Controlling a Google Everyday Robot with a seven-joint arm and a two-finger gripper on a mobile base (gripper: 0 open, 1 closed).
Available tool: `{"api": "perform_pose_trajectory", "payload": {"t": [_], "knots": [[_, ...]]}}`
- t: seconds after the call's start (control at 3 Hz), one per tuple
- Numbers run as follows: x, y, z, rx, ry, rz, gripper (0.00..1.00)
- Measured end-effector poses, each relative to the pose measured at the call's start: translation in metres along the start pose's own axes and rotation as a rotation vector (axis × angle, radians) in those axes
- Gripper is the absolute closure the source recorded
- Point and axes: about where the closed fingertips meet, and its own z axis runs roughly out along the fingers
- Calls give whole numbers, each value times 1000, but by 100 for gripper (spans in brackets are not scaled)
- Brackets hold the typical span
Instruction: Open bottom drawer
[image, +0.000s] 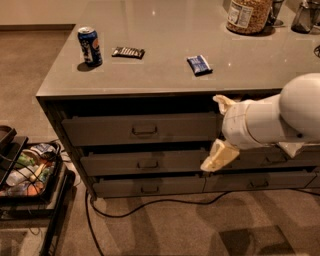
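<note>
The gripper (220, 131) hangs in front of the cabinet (100, 131), its two cream fingers (219, 157) spread wide apart, one above the other. The bottom drawer (120, 187) lies below and to the left of the jaws, its small pull well apart from both fingers. Above and left of the jaws, on the counter (165, 82), sit a blue packet (199, 64), a dark bar (128, 52) and a soda can (90, 46). A cable (150, 205) trails across the floor beneath.

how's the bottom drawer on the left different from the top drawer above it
The bottom drawer has a slimmer front than the top drawer, and its pull is smaller than the top drawer's. Both are wide, dark grey, with centre pulls. The gripper, fingers open, is just right of them.
</note>
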Motion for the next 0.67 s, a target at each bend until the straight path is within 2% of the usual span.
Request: {"api": "perform_pose_trajectory", "payload": {"t": [0.33, 0.67], "knots": [[3, -1, 48, -40, -24, 46, 0], [3, -1, 49, -41, -24, 44, 0]]}}
